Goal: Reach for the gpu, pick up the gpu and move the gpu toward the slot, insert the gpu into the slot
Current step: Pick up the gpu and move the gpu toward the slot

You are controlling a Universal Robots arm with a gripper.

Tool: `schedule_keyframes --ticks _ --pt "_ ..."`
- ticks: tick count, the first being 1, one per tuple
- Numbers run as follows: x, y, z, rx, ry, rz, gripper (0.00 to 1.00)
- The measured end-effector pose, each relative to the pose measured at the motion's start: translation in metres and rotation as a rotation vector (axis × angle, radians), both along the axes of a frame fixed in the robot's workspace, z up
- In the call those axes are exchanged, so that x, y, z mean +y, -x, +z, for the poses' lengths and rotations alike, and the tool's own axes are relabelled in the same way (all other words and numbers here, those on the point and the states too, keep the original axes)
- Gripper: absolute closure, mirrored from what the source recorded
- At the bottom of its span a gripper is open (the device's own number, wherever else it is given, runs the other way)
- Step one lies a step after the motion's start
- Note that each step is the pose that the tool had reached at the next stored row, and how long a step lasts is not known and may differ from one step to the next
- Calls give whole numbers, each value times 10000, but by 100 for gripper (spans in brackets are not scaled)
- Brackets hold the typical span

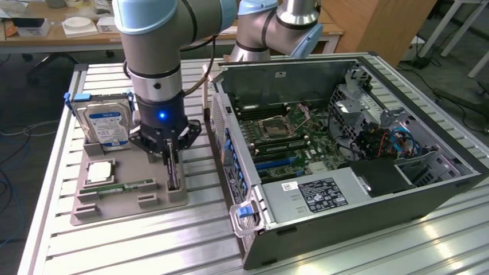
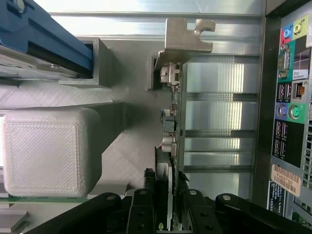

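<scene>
A grey moulded tray (image 1: 130,209) sits on a slatted metal counter (image 1: 114,246). It holds four parts, each in its own pocket. A silver hard drive (image 1: 107,123) with a blue and white label stands upright at the far end. A square processor chip (image 1: 99,172) lies flat nearer the front, with a small green memory stick (image 1: 126,186) just beside it. The gpu (image 1: 173,175) stands on its long edge in a narrow groove on the side of the tray nearest the computer.

On the exterior view's right, an open computer case (image 1: 367,200) lies on its side. Inside it is a green motherboard (image 1: 306,146) with a long, narrow blue slot (image 1: 273,164), and nothing is in the slot.

The gripper (image 1: 171,154) hangs straight down over the gpu. In the wrist view the gpu (image 2: 176,122) is seen edge-on. It is a thin dark card with small silver connectors along it and a bent metal bracket (image 2: 187,39) at its far end. The black fingers (image 2: 141,209) stand narrowly apart, one on each side of the card. Whether they press it cannot be told.
</scene>
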State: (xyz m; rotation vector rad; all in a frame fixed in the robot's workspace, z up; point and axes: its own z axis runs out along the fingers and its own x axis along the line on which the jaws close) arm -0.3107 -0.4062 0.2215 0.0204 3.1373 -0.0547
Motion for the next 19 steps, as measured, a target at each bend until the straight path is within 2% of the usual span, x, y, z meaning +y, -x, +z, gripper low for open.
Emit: schedule_keyframes --ticks 9,12,19 --pt "1 -1 5 -4 -4 0 73" --pt "0 0 87 -2 -1 -1 73" --pt "0 0 404 -1 0 -1 73"
